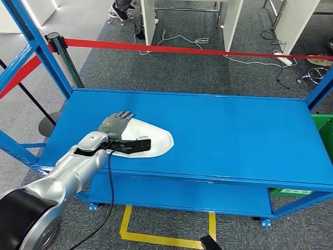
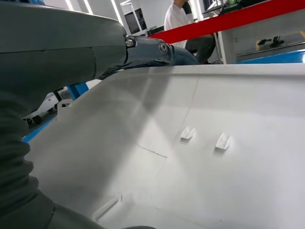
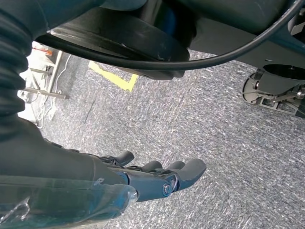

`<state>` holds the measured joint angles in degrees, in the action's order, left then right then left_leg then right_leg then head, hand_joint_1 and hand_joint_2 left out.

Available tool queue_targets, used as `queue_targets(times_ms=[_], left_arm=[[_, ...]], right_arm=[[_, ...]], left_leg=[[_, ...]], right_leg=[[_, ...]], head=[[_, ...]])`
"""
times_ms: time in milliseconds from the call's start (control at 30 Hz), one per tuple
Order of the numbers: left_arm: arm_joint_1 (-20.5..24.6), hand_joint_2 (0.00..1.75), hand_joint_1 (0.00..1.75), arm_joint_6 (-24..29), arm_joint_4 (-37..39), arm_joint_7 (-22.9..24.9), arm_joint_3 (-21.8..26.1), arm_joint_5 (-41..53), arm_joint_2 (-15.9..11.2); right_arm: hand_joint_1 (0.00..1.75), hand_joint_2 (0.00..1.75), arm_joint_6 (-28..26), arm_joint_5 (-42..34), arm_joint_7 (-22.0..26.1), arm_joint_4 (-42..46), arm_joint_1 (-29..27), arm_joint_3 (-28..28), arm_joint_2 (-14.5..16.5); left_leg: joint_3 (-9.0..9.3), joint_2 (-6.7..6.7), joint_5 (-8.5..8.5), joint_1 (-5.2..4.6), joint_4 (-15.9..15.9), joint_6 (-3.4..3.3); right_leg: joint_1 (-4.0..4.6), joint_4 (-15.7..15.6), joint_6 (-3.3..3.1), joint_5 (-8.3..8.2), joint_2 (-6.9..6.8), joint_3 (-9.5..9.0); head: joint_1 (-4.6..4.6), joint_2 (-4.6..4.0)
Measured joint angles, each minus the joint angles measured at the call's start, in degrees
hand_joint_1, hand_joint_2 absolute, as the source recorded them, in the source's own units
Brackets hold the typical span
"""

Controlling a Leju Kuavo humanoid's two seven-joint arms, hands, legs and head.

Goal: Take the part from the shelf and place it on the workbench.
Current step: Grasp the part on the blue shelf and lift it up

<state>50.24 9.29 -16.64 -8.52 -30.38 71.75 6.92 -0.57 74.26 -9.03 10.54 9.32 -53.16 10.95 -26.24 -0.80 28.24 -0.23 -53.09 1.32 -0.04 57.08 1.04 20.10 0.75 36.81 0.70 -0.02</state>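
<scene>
Left hand (image 1: 114, 125) laid flat over the white part (image 1: 157, 140), fingers extended along its far-left edge (grip underneath not discernible). Part lying on the blue shelf (image 1: 235, 135), left of centre. Right hand (image 3: 158, 179) hanging loose over carpet, empty. Risk: smooth shell slipping on lift, given one-sided purchase.

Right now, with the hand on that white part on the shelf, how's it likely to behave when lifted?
The white part looks like a thin moulded shell, so probably stiff and light. Its smooth surface may slip under the left hand. Long and tapered, it might tilt if gripped at one end.
</scene>
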Motion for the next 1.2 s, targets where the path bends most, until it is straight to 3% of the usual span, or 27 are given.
queue_targets(times_ms=[1200], left_arm=[[-0.54, 0.0, 0.0, 0.38, 0.01, 0.94, 1.03, -0.37, -0.34]], right_arm=[[0.0, 1.75, 0.13, 0.31, -0.06, 0.0, 0.0, -0.62, 0.0]], left_leg=[[0.0, 0.0, 0.0, 0.0, 0.0, 0.0]], right_leg=[[0.0, 0.0, 0.0, 0.0, 0.0, 0.0]], head=[[0.0, 0.0]])
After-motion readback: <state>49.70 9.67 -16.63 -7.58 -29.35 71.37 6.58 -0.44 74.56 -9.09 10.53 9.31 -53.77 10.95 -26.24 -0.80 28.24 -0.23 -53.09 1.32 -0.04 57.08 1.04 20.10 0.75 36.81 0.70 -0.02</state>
